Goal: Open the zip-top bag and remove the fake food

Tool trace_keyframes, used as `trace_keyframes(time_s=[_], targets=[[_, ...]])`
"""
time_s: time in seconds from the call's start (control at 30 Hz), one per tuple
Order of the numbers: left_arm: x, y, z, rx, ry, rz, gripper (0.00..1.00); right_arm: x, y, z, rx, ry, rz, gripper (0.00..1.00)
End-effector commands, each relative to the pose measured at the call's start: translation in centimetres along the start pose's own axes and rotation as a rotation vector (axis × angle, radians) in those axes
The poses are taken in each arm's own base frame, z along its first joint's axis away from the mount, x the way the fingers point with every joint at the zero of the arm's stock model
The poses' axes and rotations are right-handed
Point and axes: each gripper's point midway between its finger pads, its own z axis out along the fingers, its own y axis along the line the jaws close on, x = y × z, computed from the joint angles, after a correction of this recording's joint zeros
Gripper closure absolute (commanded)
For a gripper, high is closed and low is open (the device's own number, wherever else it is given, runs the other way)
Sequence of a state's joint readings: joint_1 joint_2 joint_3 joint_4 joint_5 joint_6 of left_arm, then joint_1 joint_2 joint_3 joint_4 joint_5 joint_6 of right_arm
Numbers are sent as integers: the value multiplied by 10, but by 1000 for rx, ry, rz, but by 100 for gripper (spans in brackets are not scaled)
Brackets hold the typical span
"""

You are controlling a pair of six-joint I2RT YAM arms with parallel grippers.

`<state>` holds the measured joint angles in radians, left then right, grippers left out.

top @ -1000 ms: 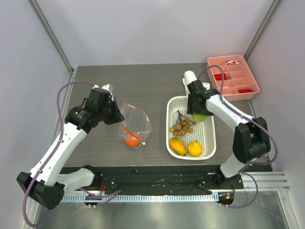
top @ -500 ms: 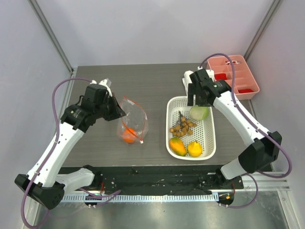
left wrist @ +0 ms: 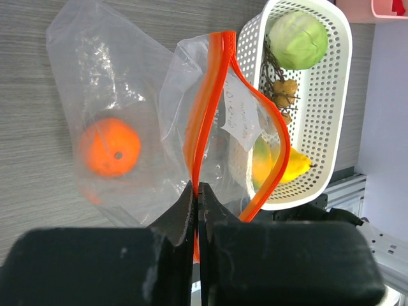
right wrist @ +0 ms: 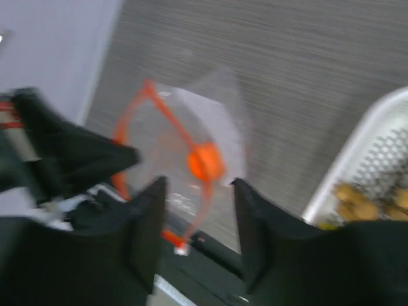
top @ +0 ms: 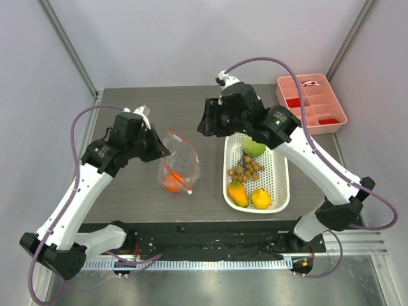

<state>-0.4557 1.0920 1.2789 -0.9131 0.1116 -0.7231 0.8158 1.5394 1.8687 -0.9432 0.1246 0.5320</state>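
The zip-top bag [top: 178, 159] hangs upright over the table, its orange-red zip mouth open. My left gripper [top: 159, 151] is shut on one side of the zip strip [left wrist: 207, 108]; the pinch shows in the left wrist view [left wrist: 196, 186]. An orange [top: 172, 183] lies inside the bag at the bottom [left wrist: 109, 146]. My right gripper [top: 205, 124] is open and empty, in the air right of the bag's mouth; its blurred view [right wrist: 199, 182] looks down on the bag [right wrist: 210, 115] and orange [right wrist: 205, 160]. The green fruit [top: 254, 148], grapes [top: 244, 169], mango [top: 238, 193] and lemon [top: 260, 198] lie in the basket.
The white perforated basket [top: 280, 185] stands right of the bag, also in the left wrist view [left wrist: 325, 115]. A pink compartment tray [top: 312, 102] sits at the back right corner. Bare table lies behind the bag.
My right gripper let go of the green fruit in the basket, rose and swung left toward the bag's mouth. My left gripper kept its hold, lifting the bag slightly.
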Motion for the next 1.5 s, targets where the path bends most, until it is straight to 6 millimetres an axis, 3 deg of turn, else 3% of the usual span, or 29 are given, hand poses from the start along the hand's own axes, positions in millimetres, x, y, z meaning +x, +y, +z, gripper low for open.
trace_keyframes(time_s=[0.0, 0.17, 0.27, 0.3, 0.5, 0.77, 0.87, 0.93, 1.1, 1.23, 1.37, 1.47], targets=[[-14, -18, -5, 78, -49, -17, 100, 1, 78, 19, -203, 23, 185, 73], [-17, -22, -3, 89, -46, -23, 100, 26, 97, 52, -111, 79, 234, 99], [-18, -22, -4, 87, -56, -26, 100, 44, 95, 62, -36, 127, 226, 99], [-18, -21, -4, 83, -57, -26, 100, 61, 88, 70, 39, 153, 209, 99], [-20, -24, -7, 97, -65, -32, 100, 108, 77, 97, 104, 179, 140, 99], [-15, -25, -7, 105, -50, -44, 100, 116, 72, 138, 121, 107, 121, 99], [-10, -23, -6, 106, -34, -52, 100, 110, 85, 138, 83, 114, 209, 99], [-7, -21, -6, 103, -31, -56, 100, 103, 83, 133, 86, 113, 280, 99], [-1, -19, -5, 109, -17, -72, 100, 97, 52, 140, 171, 96, 395, 97], [2, -15, -9, 99, -15, -67, 100, 96, 49, 149, 116, 94, 414, 98], [3, -18, -7, 113, -10, -74, 100, 98, 62, 158, 29, 87, 289, 96], [0, -24, -3, 134, -3, -79, 100, 118, 79, 161, -38, 149, 213, 86]])
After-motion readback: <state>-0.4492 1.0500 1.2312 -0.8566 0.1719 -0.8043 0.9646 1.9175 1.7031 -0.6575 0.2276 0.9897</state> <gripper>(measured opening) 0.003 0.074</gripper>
